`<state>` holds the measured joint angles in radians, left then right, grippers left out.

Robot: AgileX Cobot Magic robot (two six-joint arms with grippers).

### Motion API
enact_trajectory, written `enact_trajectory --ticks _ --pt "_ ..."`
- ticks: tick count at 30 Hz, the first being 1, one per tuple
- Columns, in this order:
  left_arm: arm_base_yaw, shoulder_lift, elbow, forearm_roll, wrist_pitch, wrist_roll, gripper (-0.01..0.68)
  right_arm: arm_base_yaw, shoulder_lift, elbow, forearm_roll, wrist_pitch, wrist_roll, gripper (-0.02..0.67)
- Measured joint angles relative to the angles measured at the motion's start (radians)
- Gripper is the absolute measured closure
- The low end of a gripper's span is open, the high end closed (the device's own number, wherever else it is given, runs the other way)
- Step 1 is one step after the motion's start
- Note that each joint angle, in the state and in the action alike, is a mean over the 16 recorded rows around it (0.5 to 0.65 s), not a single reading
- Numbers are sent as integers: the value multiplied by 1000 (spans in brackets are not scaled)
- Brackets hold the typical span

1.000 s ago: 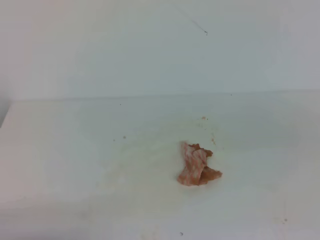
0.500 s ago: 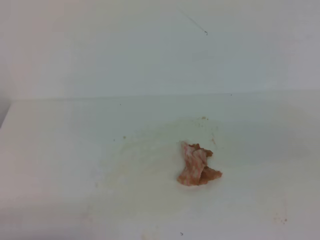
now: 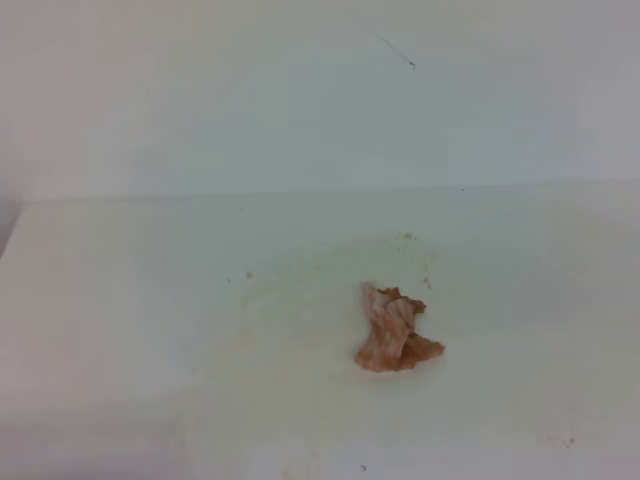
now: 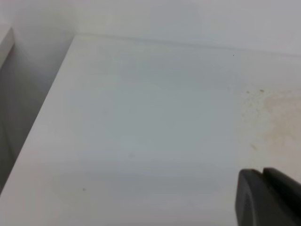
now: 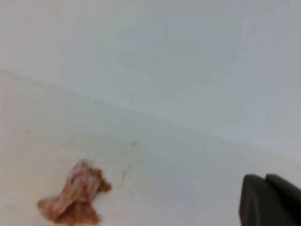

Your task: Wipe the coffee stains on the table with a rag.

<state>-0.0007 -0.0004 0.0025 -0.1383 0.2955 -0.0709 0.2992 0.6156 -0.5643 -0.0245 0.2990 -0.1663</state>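
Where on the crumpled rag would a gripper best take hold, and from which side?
Probably the raised striped ridge of the rag, pinched from straight above: it lies bunched on the table, its brown-stained edges flat, with no side to get under.

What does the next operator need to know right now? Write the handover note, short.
Right hand: shut, holding nothing, off to the rag's right, above the table.
Left hand: looks shut, holding nothing, over bare table left of the smears.
Rag: crumpled, brown-stained, lying loose mid-table, no hand on it.
Stains: no puddle visible; only faint tan smears and specks around and behind the rag.
Done: main spill appears wiped up.
Left: possibly one more pass over the faint residue, if a cleaner finish is wanted.
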Motion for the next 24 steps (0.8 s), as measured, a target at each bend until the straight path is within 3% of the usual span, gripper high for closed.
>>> enact_trajectory --ticks 13,24 --pt "0 0 0 0 0 0 672 -156 -486 388 -17 -120 -6 647" --pt "0 0 -2 0 1 0 672 -215 -633 569 -3 -30 6 648"
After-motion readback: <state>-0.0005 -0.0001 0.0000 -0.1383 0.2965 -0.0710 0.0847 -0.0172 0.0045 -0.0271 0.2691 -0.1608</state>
